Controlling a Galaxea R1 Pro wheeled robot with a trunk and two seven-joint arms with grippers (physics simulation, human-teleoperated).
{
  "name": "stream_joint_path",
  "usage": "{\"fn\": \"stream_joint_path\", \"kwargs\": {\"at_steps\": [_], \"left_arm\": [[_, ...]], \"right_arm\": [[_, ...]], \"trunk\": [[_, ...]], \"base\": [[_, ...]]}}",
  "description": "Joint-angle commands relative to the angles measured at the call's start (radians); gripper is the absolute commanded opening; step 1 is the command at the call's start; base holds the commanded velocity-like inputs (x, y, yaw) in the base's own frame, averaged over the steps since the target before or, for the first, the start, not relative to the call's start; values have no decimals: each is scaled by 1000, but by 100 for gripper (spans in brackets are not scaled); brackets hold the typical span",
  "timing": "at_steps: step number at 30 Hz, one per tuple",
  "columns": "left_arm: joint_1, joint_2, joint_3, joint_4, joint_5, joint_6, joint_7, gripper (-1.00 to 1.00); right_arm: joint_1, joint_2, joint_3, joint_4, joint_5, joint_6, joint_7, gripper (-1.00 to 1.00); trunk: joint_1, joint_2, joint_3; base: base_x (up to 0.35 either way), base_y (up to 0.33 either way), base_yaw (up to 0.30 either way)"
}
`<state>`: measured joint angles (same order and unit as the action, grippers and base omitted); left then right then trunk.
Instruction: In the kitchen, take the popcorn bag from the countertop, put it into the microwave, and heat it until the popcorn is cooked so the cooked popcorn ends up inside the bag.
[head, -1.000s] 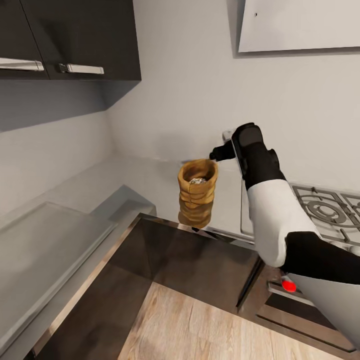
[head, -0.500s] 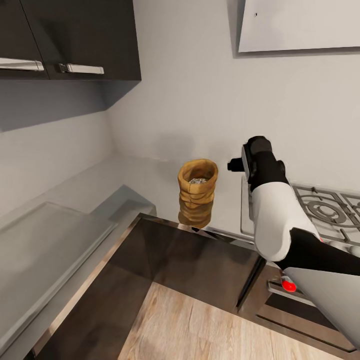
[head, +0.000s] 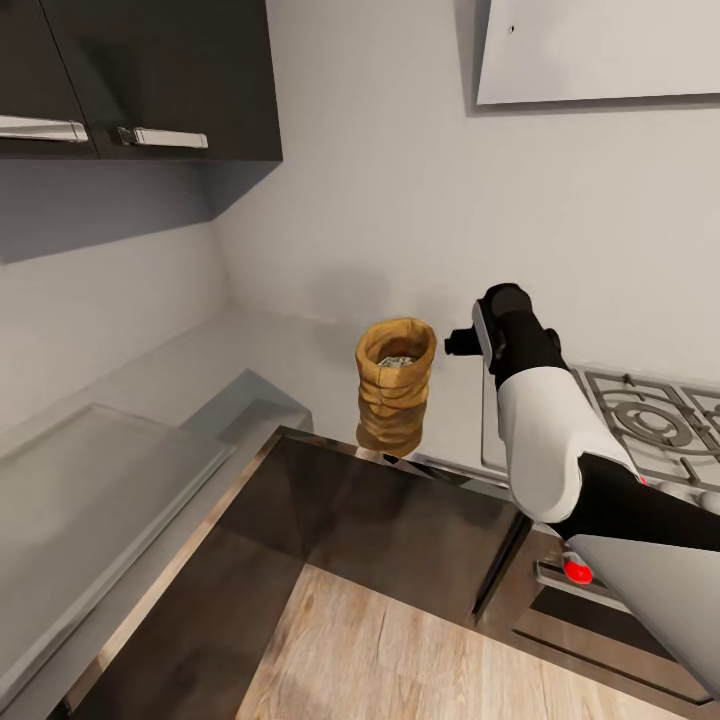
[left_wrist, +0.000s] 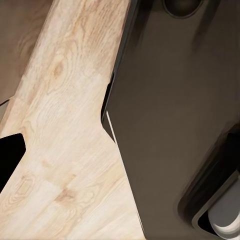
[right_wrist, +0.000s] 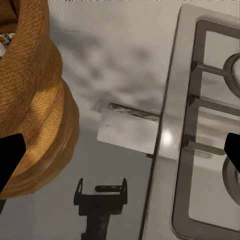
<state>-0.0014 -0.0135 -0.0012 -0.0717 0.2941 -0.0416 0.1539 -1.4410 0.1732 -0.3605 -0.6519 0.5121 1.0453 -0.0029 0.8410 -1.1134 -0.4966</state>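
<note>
The tan popcorn bag (head: 396, 385) stands upright on the grey countertop (head: 300, 360) close to its front edge. Whitish popcorn (head: 396, 361) shows in its open mouth. My right gripper (head: 452, 342) hovers just right of the bag's rolled rim, a small gap away, at rim height. In the right wrist view the bag (right_wrist: 35, 110) lies beside one dark fingertip (right_wrist: 10, 160). The right gripper (right_wrist: 120, 155) is open with nothing between its fingers. My left gripper (left_wrist: 120, 160) hangs low, open, facing wooden floor (left_wrist: 60, 125). The microwave is out of view.
A gas hob (head: 650, 420) with metal grates sits right of the bag, over a dark oven with a red knob (head: 575, 570). Dark upper cabinets (head: 150, 80) hang at the left and a pale hood (head: 600, 50) at the right. The counter turns a corner toward a drainer (head: 90, 480).
My right gripper drew back from the bag's rim, rightward and lower, then edged slightly back toward the bag. The bag has not moved.
</note>
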Motion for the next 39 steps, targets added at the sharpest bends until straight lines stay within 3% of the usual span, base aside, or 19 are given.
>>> {"fn": "stream_joint_path", "kwargs": {"at_steps": [1,9,17,25,32,39], "left_arm": [[0,0,-1,0,5,-3,3,100],[0,0,0,-1,5,-3,3,100],[0,-16,-5,3,0,-1,3,100],[0,-20,-6,3,-1,-1,3,100],[0,-20,-6,3,-1,0,3,100],[0,-19,-5,3,-1,-1,3,100]], "right_arm": [[-1,1,-5,-3,2,2,0,100],[-1,1,-6,-8,-1,2,0,100],[-1,1,-6,-9,1,2,-2,100],[-1,1,-6,-10,3,2,-5,100],[-1,1,-8,-11,0,2,-103,100],[-1,1,-20,-11,0,2,-111,100]], "trunk": [[0,-1,-1],[0,-1,-1],[0,-1,-1],[0,-1,-1],[0,-1,-1],[0,-1,-1]], "base": [[0,0,0],[0,0,192],[0,0,274],[0,0,45],[0,0,0],[0,0,0]]}}
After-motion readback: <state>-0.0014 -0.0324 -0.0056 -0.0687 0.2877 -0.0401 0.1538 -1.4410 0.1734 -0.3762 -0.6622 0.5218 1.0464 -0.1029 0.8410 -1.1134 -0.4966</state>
